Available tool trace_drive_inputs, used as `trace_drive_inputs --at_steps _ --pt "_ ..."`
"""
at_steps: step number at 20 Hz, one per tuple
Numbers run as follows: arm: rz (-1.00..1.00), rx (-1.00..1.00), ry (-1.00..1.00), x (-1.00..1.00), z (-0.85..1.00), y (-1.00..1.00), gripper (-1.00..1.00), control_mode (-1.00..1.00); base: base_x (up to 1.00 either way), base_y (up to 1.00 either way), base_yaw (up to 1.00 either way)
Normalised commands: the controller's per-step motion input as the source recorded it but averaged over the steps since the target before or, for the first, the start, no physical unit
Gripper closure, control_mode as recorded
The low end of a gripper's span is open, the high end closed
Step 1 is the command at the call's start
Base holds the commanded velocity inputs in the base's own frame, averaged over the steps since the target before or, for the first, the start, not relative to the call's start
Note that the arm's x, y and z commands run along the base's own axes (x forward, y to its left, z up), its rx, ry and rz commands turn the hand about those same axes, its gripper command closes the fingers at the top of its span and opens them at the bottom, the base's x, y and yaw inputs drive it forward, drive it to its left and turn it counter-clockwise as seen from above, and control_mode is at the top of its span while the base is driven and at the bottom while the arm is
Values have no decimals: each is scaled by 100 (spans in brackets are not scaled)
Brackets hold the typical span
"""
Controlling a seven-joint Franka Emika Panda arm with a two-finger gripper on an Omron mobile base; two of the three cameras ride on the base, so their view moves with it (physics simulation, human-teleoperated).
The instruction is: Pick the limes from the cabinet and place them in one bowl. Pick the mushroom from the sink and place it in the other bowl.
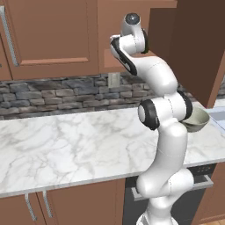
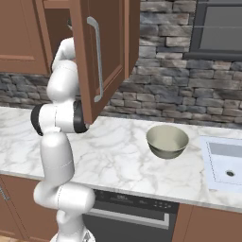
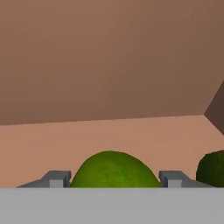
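Brighter lime (image 3: 114, 169) on cabinet (image 3: 109, 131) floor is straddled by spread fingers (image 3: 56, 179), contact not confirmed; judged light, firm, round and roll-prone, best pinched across its widest middle; darker lime (image 3: 212, 167) lies just beside.

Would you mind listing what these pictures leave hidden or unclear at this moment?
- Hand view: the brighter lime between the hand's fingertips is cut off by the bottom edge, so contact cannot be judged.
- Hand view: the darker lime is cropped by the right edge.
- Right base view: the open cabinet door hides the cabinet's inside.
- Left base view: the arm covers part of the cream-grey bowl.
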Motion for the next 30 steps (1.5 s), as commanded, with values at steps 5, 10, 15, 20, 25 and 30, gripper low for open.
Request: trace_drive_inputs --at_steps 5,10,15,20,25,30 --pt "0 0 -13 0 -11 0 100 -100 0 0 0" --pt "0 0 -21 -4 1 0 100 -100 0 0 0" --pt "0 0 0 -8 0 0 100 -100 0 0 0" --pt "0 0 -6 -69 3 8 100 -100 0 0 0" --pt "0 0 -3 -95 1 8 100 -100 0 0 0" --pt "0 1 -1 -100 0 0 100 -100 0 0 0"
